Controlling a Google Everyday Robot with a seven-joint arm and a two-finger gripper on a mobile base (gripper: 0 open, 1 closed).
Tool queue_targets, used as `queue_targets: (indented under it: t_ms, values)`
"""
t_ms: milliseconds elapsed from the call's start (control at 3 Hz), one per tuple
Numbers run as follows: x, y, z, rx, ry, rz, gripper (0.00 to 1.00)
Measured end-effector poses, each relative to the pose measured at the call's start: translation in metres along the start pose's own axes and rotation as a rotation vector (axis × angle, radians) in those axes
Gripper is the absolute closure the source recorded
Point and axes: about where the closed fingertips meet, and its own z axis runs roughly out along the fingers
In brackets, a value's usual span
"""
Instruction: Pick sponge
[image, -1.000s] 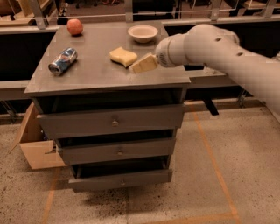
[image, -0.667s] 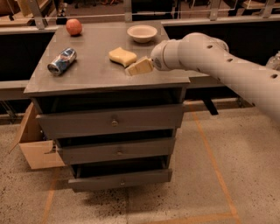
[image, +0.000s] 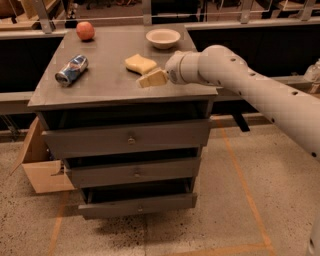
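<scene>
The sponge (image: 140, 63) is a pale-yellow foam block with wavy sides. It lies flat on the grey cabinet top (image: 105, 80), right of centre. My gripper (image: 151, 78) reaches in from the right on a thick white arm. It is low over the cabinet top, just in front of the sponge and slightly to its right, close to the sponge's near edge. I cannot tell whether it touches the sponge. Nothing shows in the gripper.
A cream bowl (image: 163, 37) stands behind the sponge at the back. A red apple (image: 85, 30) sits at the back left. A crushed can (image: 71, 69) lies on its side at the left. The cabinet has three drawers; a cardboard box (image: 35, 167) sits on the floor to the left.
My gripper has moved left and a little toward the cabinet's front edge, ending closer to the sponge's near side. The sponge and the other objects have not moved.
</scene>
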Motion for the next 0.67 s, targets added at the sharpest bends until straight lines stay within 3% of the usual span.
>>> queue_targets:
  t_ms: [667]
  values:
    - [0.005, -0.008, 0.032, 0.000, -0.097, 0.089, 0.00]
